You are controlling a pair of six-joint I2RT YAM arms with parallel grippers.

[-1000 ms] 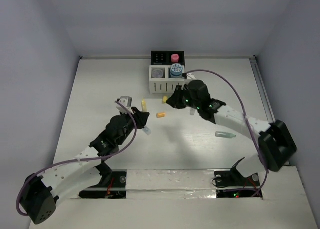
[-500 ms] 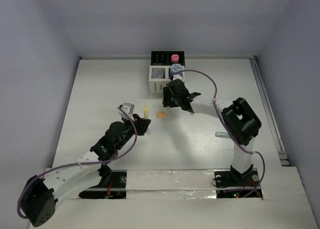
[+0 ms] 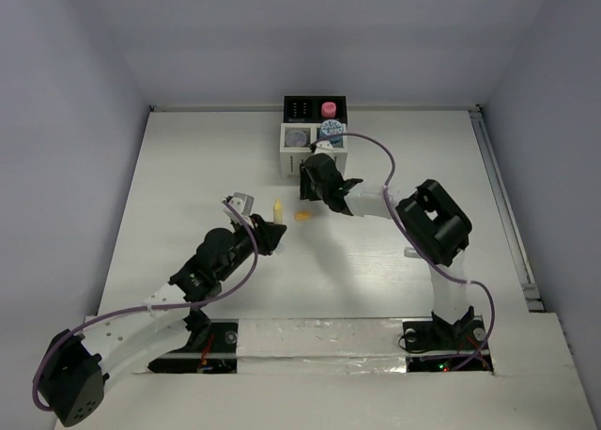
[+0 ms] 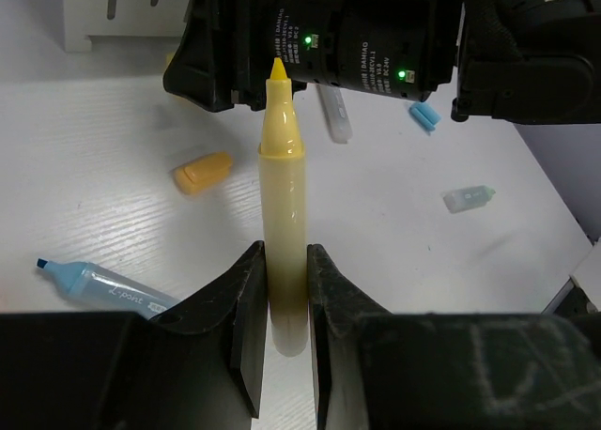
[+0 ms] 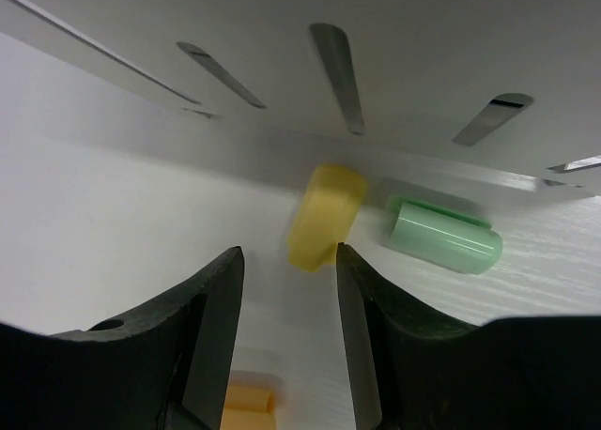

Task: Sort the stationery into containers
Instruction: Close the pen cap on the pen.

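**Figure: sorting in progress, seen from above and from both wrists.**

The right gripper (image 5: 286, 261) has swung in over the last second from the organiser's right front corner to the foot of its white slatted front wall, and its arm has folded up at the elbow. Its fingers are spread. A yellow stub (image 5: 326, 214), blurred, lies on the table just beyond the fingertips and close against the wall of the desk organiser (image 3: 289, 158). A green stub (image 5: 446, 238) lies just beside the yellow one, along the same wall. Neither stub is gripped.

The left gripper (image 4: 285, 261) pinches a yellow marker (image 4: 282, 195) low on its barrel, with the bare tip pointing toward the organiser. It has drifted slightly away from the organiser while keeping this grip.

An orange stub (image 3: 302, 216) rests between the marker and the organiser front. A blue highlighter (image 4: 103, 284) lies on the table nearer the arm bases than the marker. A blue-white roll (image 3: 331, 130) sits in the right white bin and a pink item (image 3: 329, 109) in the black bin behind it.

The shift suggests that the right arm is lining up to pick the yellow stub. Much of the stationery remains outside the organiser, so sorting is well short of done.
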